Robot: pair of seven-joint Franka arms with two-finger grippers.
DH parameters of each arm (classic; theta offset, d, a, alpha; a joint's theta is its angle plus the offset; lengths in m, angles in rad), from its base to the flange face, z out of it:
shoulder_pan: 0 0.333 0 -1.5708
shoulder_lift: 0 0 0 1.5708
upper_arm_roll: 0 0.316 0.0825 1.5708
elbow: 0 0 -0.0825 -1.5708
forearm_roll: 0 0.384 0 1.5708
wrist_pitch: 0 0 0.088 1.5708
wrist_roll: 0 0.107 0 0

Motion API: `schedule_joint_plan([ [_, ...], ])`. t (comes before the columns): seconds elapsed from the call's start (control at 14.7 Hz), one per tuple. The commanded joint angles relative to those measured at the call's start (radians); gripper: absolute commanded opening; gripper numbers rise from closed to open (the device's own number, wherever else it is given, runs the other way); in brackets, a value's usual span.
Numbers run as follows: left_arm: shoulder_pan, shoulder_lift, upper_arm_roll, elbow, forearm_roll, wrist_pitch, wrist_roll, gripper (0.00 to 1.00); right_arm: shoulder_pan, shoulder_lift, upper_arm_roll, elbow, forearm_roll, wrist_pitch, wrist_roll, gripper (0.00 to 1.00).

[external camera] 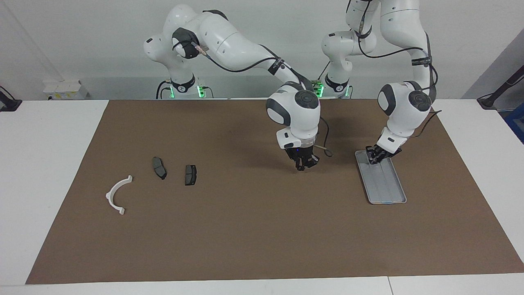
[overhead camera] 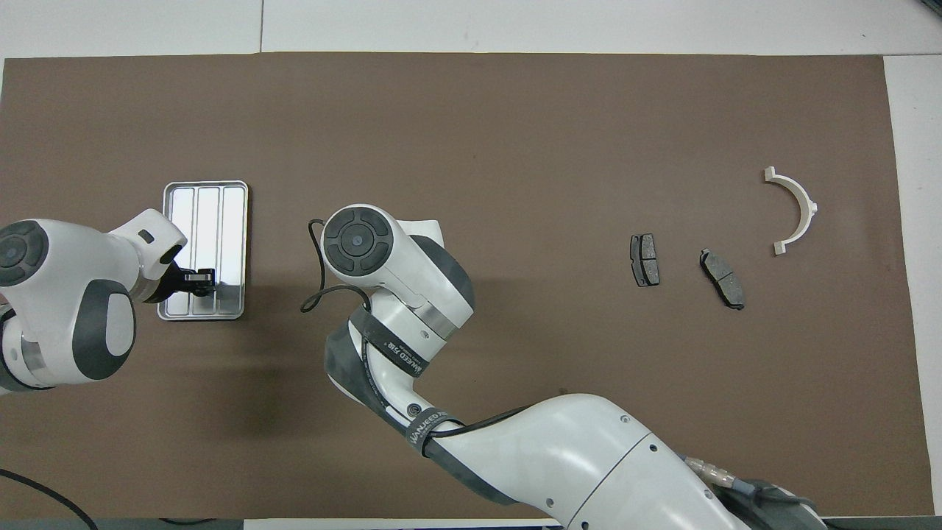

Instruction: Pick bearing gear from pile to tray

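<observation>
Your left gripper (external camera: 375, 157) sits low in the tray (external camera: 391, 192), maybe pinching something tiny (can't tell), while your right gripper (external camera: 306, 164) hovers mid-mat, mostly closed.

left tool (external camera: 374, 157) low over tray (external camera: 393, 196), mat (external camera: 254, 237) bare between tray and brake pads (external camera: 190, 175)

You have the tray (external camera: 385, 186) lying on the mat (external camera: 254, 229) toward the left arm's end of the table; take it as your landmark. The left gripper (external camera: 374, 157) is low over the tray's end nearer the robots. Beside the tray, toward the middle of the mat, the right gripper (external camera: 305, 164) is over bare mat. Well apart from the tray, toward the right arm's end, lie two brake pads (external camera: 190, 175) near each other, then the half-ring bracket (external camera: 118, 194), the piece most distant from the tray.
</observation>
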Motion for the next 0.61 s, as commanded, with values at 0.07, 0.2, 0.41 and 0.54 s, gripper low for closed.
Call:
schedule_joint_plan([
  [0.07,0.010,-0.018,-0.008,-0.042,-0.018,0.041,-0.007,0.02,-0.008,-0.006,0.006,-0.045,-0.034,0.043,0.018,0.00],
  [0.2,0.004,-0.017,-0.007,-0.066,-0.018,0.084,-0.007,0.03,-0.011,-0.006,0.006,-0.044,-0.034,0.045,0.018,0.00],
  [0.41,0.004,-0.014,-0.007,-0.066,-0.018,0.093,-0.007,0.32,-0.014,-0.006,0.006,-0.055,-0.033,0.066,0.019,0.00],
  [0.54,0.007,-0.005,-0.007,-0.048,-0.018,0.081,-0.007,0.81,-0.020,-0.009,0.006,-0.079,-0.033,0.098,0.019,0.00],
])
